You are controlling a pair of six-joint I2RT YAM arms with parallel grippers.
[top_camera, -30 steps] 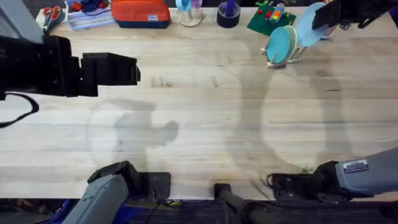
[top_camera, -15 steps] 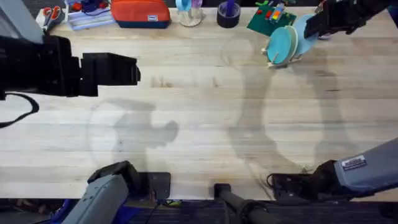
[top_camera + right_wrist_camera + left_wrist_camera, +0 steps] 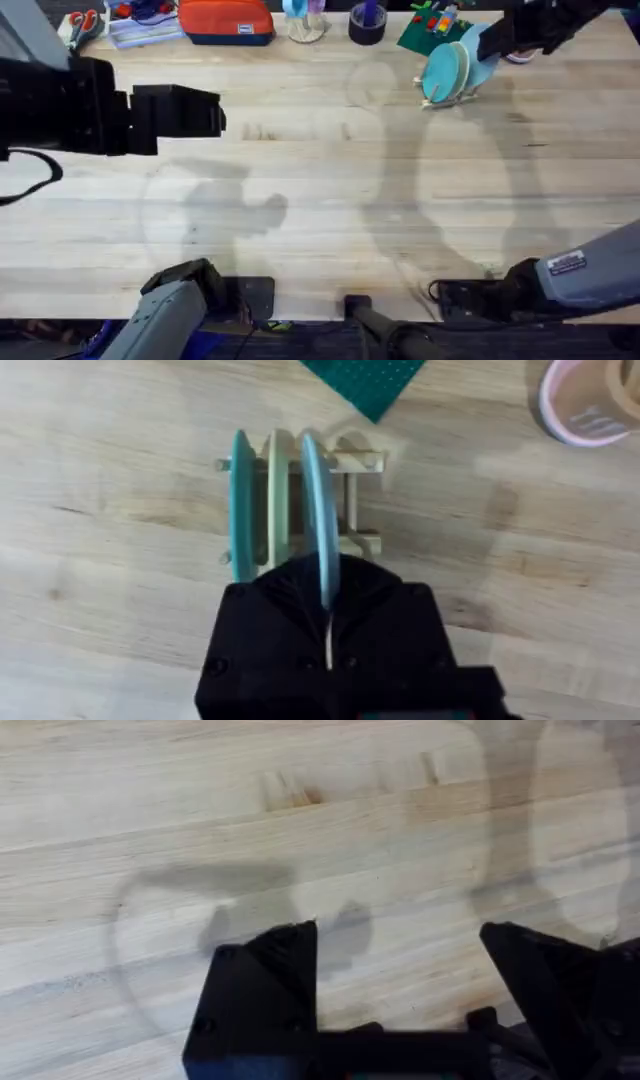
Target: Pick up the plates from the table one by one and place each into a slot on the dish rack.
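— How many plates are at the small light-wood dowel dish rack (image 3: 300, 510)?

— Three, all standing on edge at it: a darker teal round plate (image 3: 241, 505) in an outer slot and a pale sky-blue round plate (image 3: 316, 510) a slot or so away, with a pale cream-green plate between them.

— Who holds what?

— The right gripper (image 3: 328, 622), at the far right of the light-wood plank counter (image 3: 330, 170), has its black fingers clamped on the sky-blue plate's rim. The left gripper (image 3: 400, 950) hangs over bare planks at the left, its two fingers apart and holding nothing.

— Anything else nearby?

— One green mat (image 3: 365, 378) and one pink tape roll (image 3: 590, 400) beyond the rack.
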